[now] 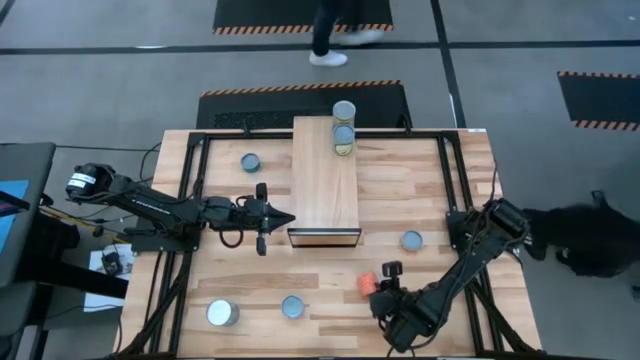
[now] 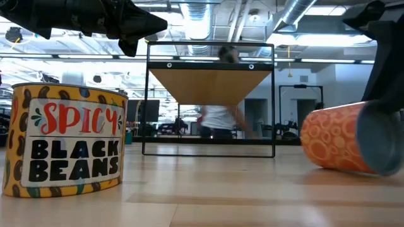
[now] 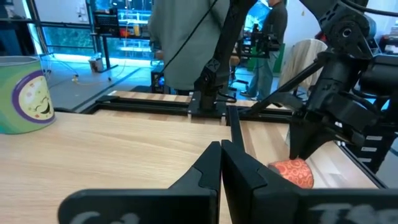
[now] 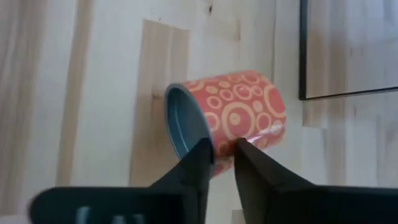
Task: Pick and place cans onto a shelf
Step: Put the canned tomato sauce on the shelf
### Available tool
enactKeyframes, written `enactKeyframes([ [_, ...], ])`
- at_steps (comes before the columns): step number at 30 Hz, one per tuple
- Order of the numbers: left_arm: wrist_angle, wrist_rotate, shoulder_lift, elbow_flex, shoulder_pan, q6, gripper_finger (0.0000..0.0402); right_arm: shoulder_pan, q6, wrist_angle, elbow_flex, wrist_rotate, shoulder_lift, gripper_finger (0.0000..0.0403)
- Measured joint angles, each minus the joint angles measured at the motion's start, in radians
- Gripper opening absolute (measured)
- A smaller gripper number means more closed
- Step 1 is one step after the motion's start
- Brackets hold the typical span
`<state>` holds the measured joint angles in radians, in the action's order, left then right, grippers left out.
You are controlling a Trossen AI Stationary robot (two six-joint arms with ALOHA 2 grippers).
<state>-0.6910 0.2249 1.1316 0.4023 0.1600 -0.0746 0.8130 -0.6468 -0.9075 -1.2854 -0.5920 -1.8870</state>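
Note:
The light-wood shelf [image 1: 325, 185] stands mid-table with two cans [image 1: 343, 125] on its far end. An orange circle-patterned can [image 4: 239, 115] lies on its side on the table near the front right; it also shows in the high view [image 1: 367, 285] and the low view [image 2: 338, 142]. My right gripper [image 4: 222, 154] is just in front of it, fingers nearly together, tips at the can's rim. My left gripper [image 1: 285, 218] is shut and empty, hovering by the shelf's near left corner. Other cans stand upright on the table [image 1: 250, 162], [image 1: 411, 240], [image 1: 222, 313], [image 1: 292, 307]. My right gripper's fingertips [image 4: 204, 149] overlap the rim of the orange can's end face [image 4: 186, 124] in the right wrist view. I cannot tell whether they touch it. The can lies on its side on the table.
A "Spicy Black Beans" can [image 2: 66, 142] stands close to the low camera. A green can [image 3: 25, 93] shows in the left wrist view. A person [image 1: 330, 35] walks beyond the table's far edge. The shelf top [image 1: 325, 200] near the front end is bare.

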Motion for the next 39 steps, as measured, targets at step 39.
enactKeyframes([
  [39, -0.003, 0.131, 0.0, 0.0, 0.158, 0.044, 0.0, -0.375, 0.021, -0.217, -0.195, 0.754, 0.003, 0.001],
])
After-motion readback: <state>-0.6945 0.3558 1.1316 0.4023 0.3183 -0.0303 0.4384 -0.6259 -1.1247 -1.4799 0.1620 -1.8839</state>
